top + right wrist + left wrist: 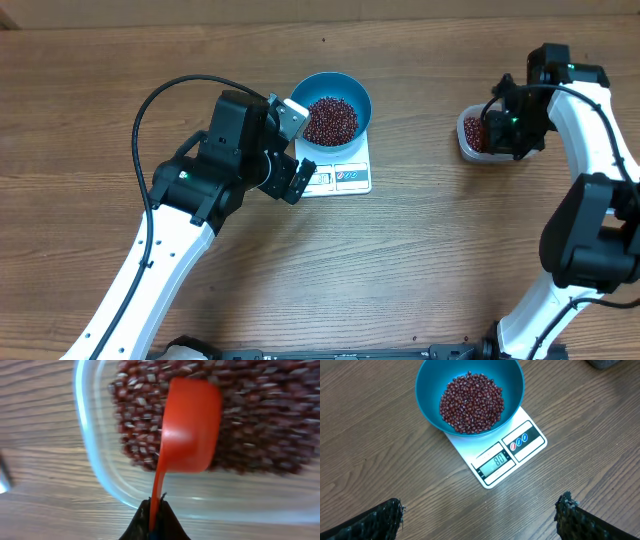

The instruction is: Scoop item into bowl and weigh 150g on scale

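Many red-brown beans [471,402] heap in the blue bowl [427,385] on the white scale [463,449]; more fill the clear container [92,455] well apart. Light, hard and apt to roll, they want carrying level in the red scoop [190,425], its handle clamped in the right jaws. Left jaws gape empty beside the bowl, likely crowding that approach.

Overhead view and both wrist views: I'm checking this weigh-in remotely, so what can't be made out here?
- Overhead: scale display too small to read; left tool overlaps its left edge.
- Overhead: clear container mostly hidden by right tool.
- Right wrist: beans blurred; red scoop shows its back, so its fill is unseen.
- Left wrist: left tool's fingers cut off by the bottom edge.
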{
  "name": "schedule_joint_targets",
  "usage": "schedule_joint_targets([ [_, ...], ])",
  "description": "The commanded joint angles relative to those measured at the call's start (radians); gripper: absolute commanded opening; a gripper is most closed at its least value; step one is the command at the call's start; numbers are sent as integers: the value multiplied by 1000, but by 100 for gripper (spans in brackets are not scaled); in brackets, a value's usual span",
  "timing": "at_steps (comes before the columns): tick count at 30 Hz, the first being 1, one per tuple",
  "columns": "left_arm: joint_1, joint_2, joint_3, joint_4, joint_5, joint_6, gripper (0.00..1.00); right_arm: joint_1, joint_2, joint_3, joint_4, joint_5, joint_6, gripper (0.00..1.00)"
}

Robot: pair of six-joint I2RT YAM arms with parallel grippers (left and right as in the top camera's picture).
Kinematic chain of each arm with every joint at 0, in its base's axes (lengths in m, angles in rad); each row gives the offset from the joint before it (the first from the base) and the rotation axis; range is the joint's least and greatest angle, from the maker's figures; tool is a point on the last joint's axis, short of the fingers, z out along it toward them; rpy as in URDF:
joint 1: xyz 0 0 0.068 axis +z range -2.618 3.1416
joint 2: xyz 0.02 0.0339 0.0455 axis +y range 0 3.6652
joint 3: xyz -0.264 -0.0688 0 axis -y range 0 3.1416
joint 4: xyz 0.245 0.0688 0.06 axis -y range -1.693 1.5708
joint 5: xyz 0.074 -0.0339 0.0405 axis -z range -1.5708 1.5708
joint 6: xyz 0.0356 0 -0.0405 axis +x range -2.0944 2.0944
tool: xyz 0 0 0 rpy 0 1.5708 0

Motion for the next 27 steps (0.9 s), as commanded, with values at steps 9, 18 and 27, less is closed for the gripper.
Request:
schedule_joint_targets([
  [9,0,10,-5,1,7,-11,99,-117,34,-2,0,-411,-15,4],
  [18,0,10,-5,1,7,-11,100,-308,34,-2,-74,-612,-146,4],
  [27,0,10,-5,1,7,-11,100,-409,34,-2,-200,-787,-330,4],
])
